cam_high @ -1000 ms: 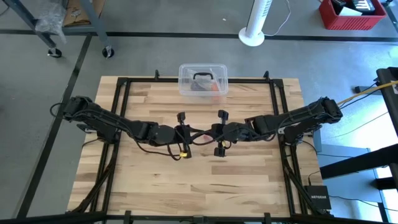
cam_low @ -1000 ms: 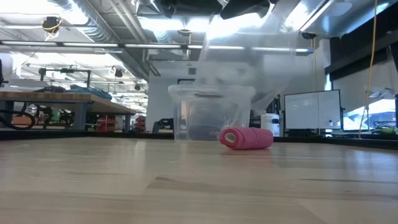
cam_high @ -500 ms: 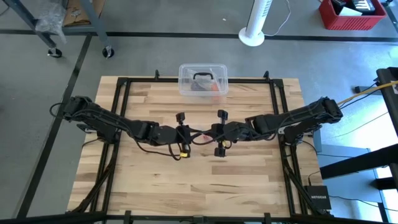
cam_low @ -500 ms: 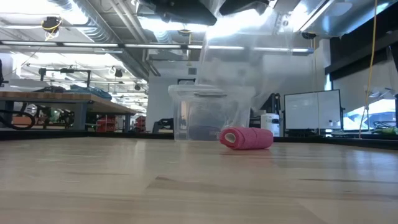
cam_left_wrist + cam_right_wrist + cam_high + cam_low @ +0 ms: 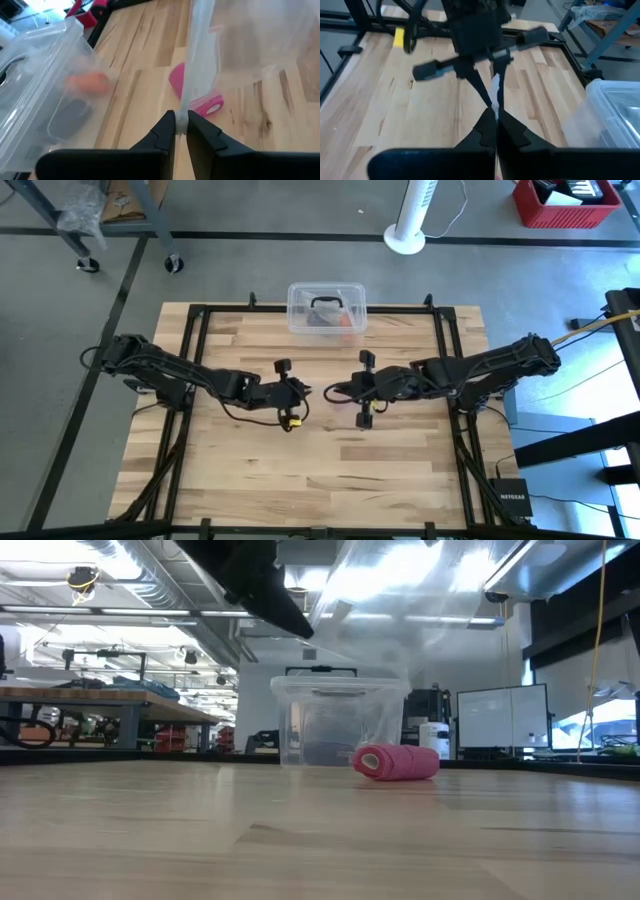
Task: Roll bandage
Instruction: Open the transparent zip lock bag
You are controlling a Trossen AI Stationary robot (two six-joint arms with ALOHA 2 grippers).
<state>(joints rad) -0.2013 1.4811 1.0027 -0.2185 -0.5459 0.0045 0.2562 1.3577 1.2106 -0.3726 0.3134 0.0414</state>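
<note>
The left tool (image 5: 181, 125) and the right tool (image 5: 495, 116) each pinch an edge of a thin, clear, crinkled plastic bag (image 5: 240, 45) above the wooden tabletop (image 5: 330, 470). Below lies the bandage (image 5: 396, 762), a small pink fabric roll, beside a clear plastic box (image 5: 326, 308) at the far edge.

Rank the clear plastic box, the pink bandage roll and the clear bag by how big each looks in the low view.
1. Clear bag, hanging from above; it may be nearer the camera, so its lead is unsure.
2. Clear plastic box on the table.
3. Bandage roll, lying beside the box, plainly the smallest.
</note>
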